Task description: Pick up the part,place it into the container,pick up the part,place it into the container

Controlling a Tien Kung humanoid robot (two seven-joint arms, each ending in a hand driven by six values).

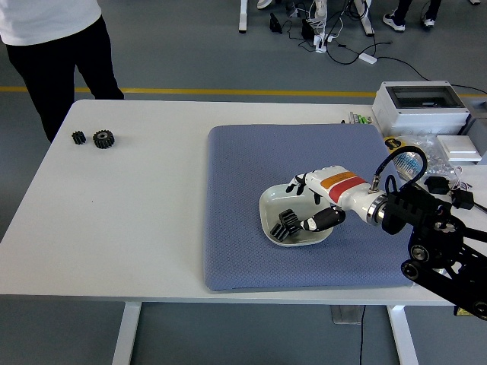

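A black gear (pixel 287 223) lies inside the white bowl (pixel 268 204) on the blue mat, close to the bowl's front left wall. My right hand (pixel 301 205) hovers just over the bowl with its fingers (pixel 298 183) spread above the far rim. The thumb (pixel 318 220) points at the gear and holds nothing. Two more black gears, a small one (pixel 78 138) and a larger one (pixel 103 138), sit side by side at the table's far left. My left arm is out of view.
The blue mat (pixel 243 167) covers the table's right half. A grey box (pixel 421 106) and assorted cables and small items (pixel 426 148) crowd the far right corner. A person (pixel 53 46) stands at the far left corner, hands not over the table.
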